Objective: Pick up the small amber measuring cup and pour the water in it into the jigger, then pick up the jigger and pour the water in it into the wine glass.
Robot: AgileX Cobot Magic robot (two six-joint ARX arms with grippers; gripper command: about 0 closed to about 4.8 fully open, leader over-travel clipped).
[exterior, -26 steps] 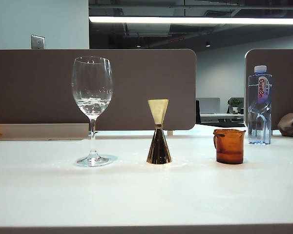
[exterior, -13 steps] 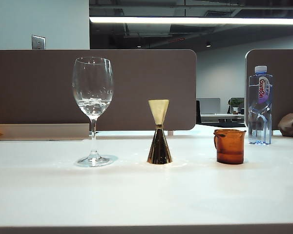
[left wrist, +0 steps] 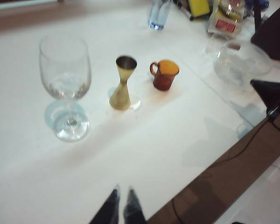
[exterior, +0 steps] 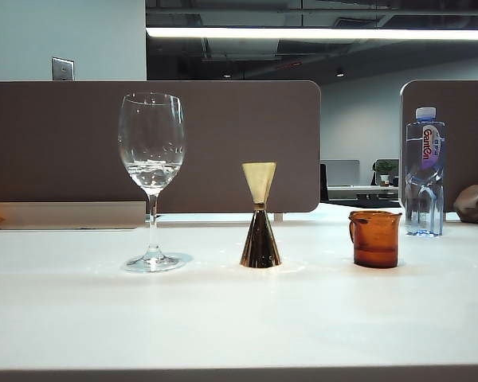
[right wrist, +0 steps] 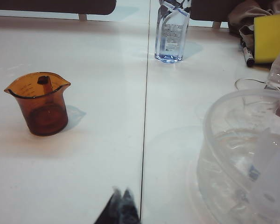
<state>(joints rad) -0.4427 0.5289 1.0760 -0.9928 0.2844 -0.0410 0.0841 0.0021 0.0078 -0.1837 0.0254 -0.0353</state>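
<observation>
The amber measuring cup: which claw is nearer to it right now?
Right, as far as the wrist views show. The right claw, shut, hovers well short of the amber measuring cup. The left claw hangs near the table's edge, well back from the cup, jigger and wine glass.

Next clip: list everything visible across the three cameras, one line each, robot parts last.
wine glass: 1, clear, standing at the left of the row on the table, a little water in the bowl.
jigger: 1, gold, upright in the middle of the row, pale cone on top.
measuring cup: 1, amber, right of the jigger, standing free.
water bottle: 1, clear with white cap, behind the cup.
plastic bowl: 1, clear, on the table's right side.
marker: 1, black, beside the yellow block.
yellow block: 1, far right.
table: 1, white.
left gripper: 1, dark, jaws near together, above the table's near edge, holding nothing.
right gripper: 1, dark, shut, empty, short of the cup.
</observation>
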